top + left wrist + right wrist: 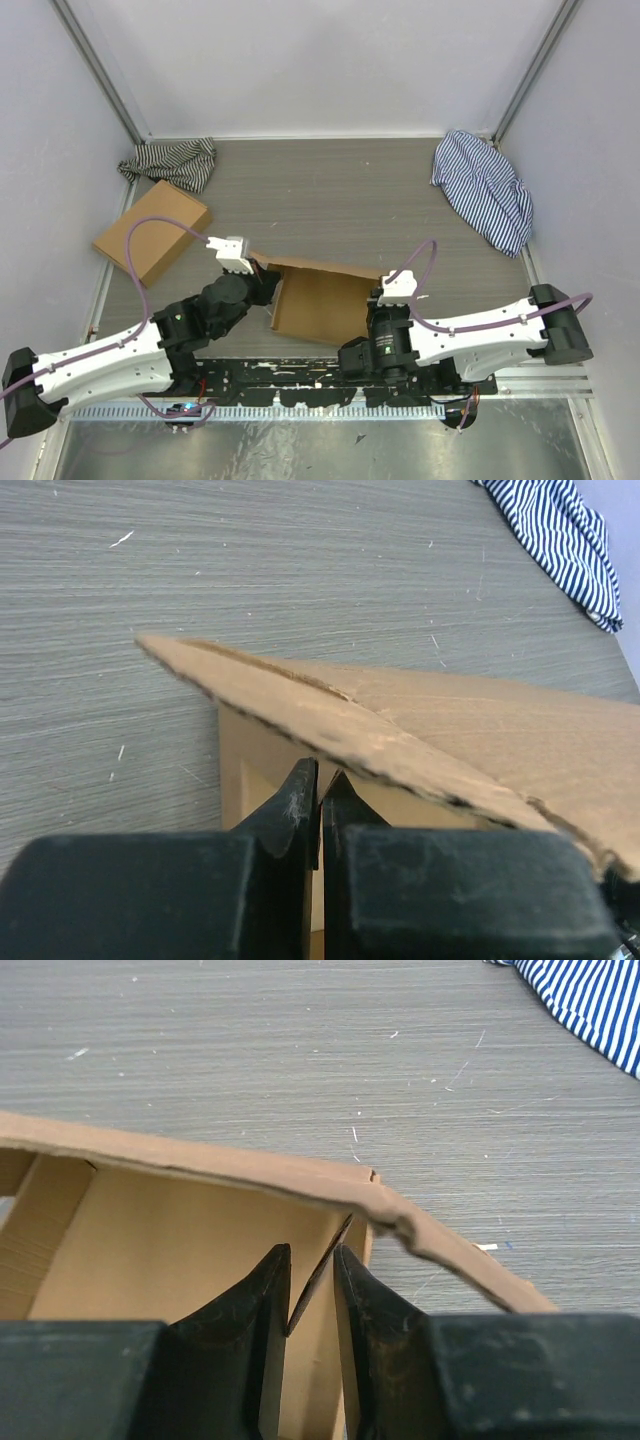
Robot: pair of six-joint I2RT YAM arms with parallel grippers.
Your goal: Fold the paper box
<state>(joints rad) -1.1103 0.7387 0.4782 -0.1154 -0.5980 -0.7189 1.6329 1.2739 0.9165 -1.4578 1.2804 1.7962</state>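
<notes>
At the desk's near edge, mid-fold: paper box half-formed, left gripper pinched together under its raised lid, right gripper partly open around a side flap; next, tuck flap inward.

Both arms reach inward, left fingers pressed together, right fingers nearly so.

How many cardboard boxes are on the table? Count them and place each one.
2. The paper box sits near the table's front centre between both grippers; a flat cardboard box lies at the left, below the dark striped cloth. None seems hidden.
</notes>
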